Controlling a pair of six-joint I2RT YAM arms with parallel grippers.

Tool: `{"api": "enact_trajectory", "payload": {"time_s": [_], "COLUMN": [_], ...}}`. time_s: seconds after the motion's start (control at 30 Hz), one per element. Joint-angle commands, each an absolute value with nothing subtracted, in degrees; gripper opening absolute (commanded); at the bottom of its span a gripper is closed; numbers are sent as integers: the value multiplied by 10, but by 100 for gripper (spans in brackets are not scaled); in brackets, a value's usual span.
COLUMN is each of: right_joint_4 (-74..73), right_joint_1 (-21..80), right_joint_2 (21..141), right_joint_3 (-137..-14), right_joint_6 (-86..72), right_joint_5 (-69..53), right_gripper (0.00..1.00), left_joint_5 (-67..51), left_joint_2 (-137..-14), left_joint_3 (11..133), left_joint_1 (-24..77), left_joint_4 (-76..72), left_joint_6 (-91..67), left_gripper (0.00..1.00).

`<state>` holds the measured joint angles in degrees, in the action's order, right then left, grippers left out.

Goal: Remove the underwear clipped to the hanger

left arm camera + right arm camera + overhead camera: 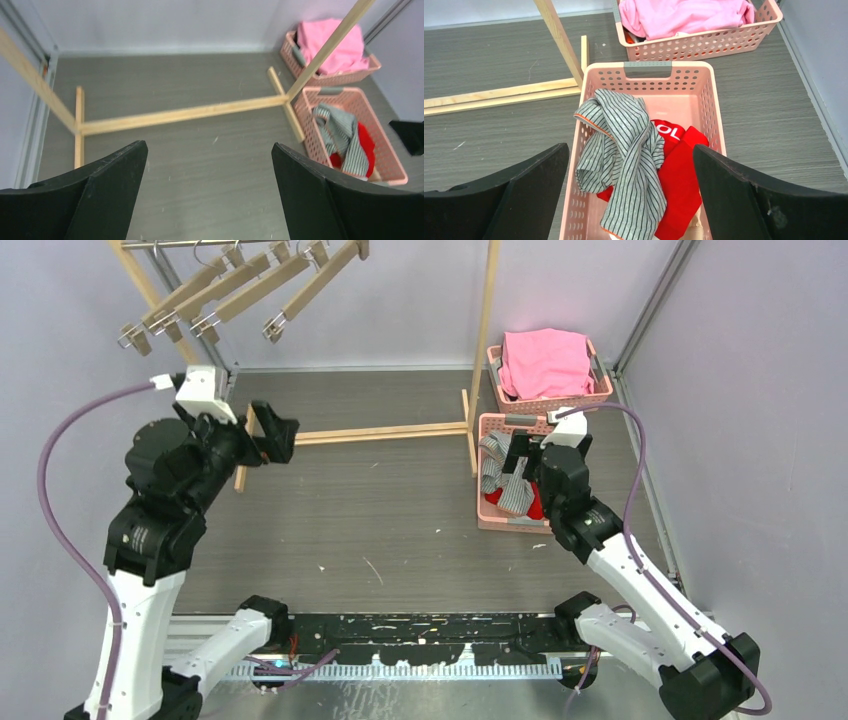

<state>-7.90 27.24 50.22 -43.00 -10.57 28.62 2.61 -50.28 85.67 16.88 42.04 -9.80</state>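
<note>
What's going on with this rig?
The right pincer, open and empty, hovers over the nearer pink basket, where the striped underwear lies on the red underwear. The left pincer, also open and empty, is by the wooden rack. The hangers carry no cloth, so the unclipping looks done.

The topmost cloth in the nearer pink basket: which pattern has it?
The striped underwear has fine grey-and-white stripes; the right wrist view shows it best.
</note>
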Motion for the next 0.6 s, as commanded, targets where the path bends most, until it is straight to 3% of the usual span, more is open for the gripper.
{"api": "enact_trajectory", "payload": {"time_s": [0.0,0.3,0.57], "right_joint_4": [-76,-82,-84], "right_joint_1": [275,280,281], "right_joint_2": [490,464,434], "right_joint_3": [-454,-436,-413], "right_joint_6": [-115,-123,-133], "right_joint_5": [266,235,217], "right_gripper": [100,100,100], "left_joint_5": [53,97,98], "left_joint_2": [-449,-336,-306], "left_joint_3": [787,667,598], "left_joint_1": [168,169,168], "left_joint_4": [457,470,475], "left_joint_6": [-135,-158,-178], "left_gripper": [98,98,98]}}
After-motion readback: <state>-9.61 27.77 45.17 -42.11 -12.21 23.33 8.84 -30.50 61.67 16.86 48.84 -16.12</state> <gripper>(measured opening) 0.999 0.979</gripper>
